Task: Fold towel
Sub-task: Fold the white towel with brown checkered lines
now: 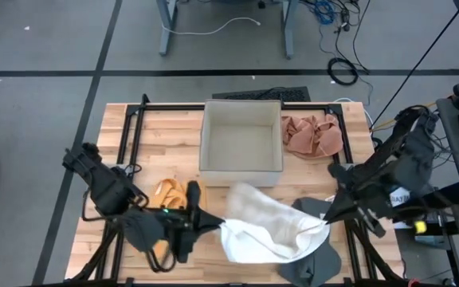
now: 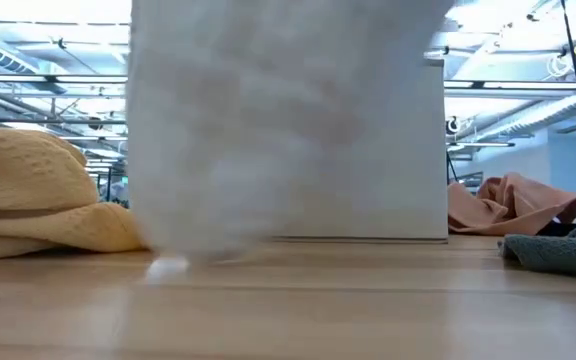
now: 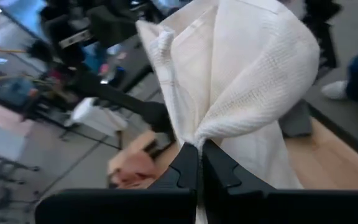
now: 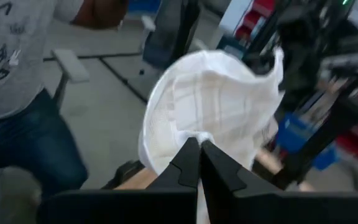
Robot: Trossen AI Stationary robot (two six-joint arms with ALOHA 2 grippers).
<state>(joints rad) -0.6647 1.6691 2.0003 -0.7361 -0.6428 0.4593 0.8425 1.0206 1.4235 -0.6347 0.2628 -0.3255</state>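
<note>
White towel (image 1: 261, 227) slung clear of the surface (image 1: 166, 131) near its front edge, left hand (image 1: 213, 226) and right hand (image 1: 326, 221) each pinched on a corner; keep tension even, lower together, corners level.

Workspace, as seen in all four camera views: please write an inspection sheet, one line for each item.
Surface: wooden table, black frame.
Job's things: white towel lifted between both grippers.
Clutter: empty box; yellow cloth; pink cloth; grey cloth.
Grippers: left gripper shut on white towel; right gripper shut on its other end.
Cables: loose cables on the floor behind the table.
Surroundings: a person stands nearby.
</note>
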